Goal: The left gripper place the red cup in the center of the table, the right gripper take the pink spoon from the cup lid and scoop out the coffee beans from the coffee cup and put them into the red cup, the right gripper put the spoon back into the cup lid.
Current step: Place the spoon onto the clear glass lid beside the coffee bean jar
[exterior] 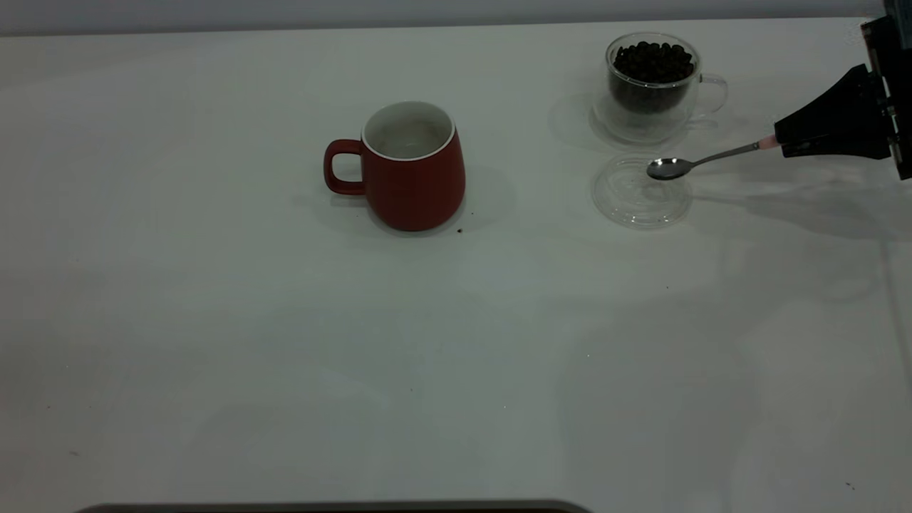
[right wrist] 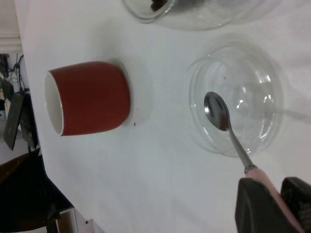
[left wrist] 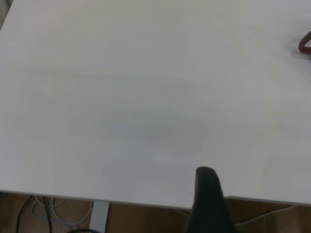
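Two cups on the white table [exterior: 214, 320] in the exterior view: the red cup [exterior: 413, 171] upright near the middle, handle toward the left, inside looks empty, one dark speck by its base; the coffee cup [exterior: 652, 85] well apart at far right, upright, full of coffee beans [exterior: 653, 63]. The cup lid [exterior: 641, 192] lies flat just in front of the coffee cup. The right gripper [exterior: 784, 144] comes in from the right edge, fingers clamped on the pink end of the pink spoon [exterior: 702, 160]; spoon about level, bowl held above the lid's far edge, looks empty. Left wrist view: mostly bare table [left wrist: 121, 97], a blurred black bit of the left gripper [left wrist: 209, 204] low near the table's edge, holding nothing visible, can't tell if it is open or closed; a sliver of the red cup [left wrist: 305, 43] at the frame edge, far from it. Right wrist view: the right gripper [right wrist: 277, 201] fingers [right wrist: 255, 208] pinch the pink handle, spoon [right wrist: 223, 121] bowl over the lid [right wrist: 265, 77], no beans in it; red cup [right wrist: 90, 97] beside the lid, apart; edge of the coffee cup [right wrist: 204, 14] past the lid.
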Robot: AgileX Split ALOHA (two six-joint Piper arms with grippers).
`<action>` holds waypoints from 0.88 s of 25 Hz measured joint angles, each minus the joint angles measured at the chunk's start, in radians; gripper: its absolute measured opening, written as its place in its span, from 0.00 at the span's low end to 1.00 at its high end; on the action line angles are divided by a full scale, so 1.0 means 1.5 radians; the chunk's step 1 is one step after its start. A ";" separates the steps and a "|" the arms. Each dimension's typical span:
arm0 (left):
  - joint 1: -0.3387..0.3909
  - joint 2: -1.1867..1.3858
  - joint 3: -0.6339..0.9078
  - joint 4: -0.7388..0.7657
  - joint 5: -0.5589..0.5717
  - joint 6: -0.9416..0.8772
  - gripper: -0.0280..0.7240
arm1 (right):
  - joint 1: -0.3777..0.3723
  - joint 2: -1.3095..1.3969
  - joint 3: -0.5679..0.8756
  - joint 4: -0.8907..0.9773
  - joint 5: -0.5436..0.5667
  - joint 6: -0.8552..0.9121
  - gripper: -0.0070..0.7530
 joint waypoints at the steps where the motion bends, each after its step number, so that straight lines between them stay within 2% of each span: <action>1: 0.000 0.000 0.000 0.000 0.000 0.000 0.82 | 0.002 0.003 0.000 0.002 -0.003 0.000 0.14; 8: 0.000 0.000 0.000 0.000 0.000 0.000 0.82 | 0.024 0.030 0.000 0.013 -0.030 -0.001 0.14; 15: 0.000 0.000 0.000 0.000 0.000 0.000 0.82 | 0.025 0.041 0.000 0.037 -0.035 -0.018 0.16; 19: 0.000 0.000 0.000 0.000 0.000 0.000 0.82 | 0.025 0.041 0.000 0.036 -0.039 -0.024 0.25; 22: 0.000 0.000 0.000 0.000 0.000 0.000 0.82 | 0.025 0.041 0.000 0.036 -0.040 -0.042 0.41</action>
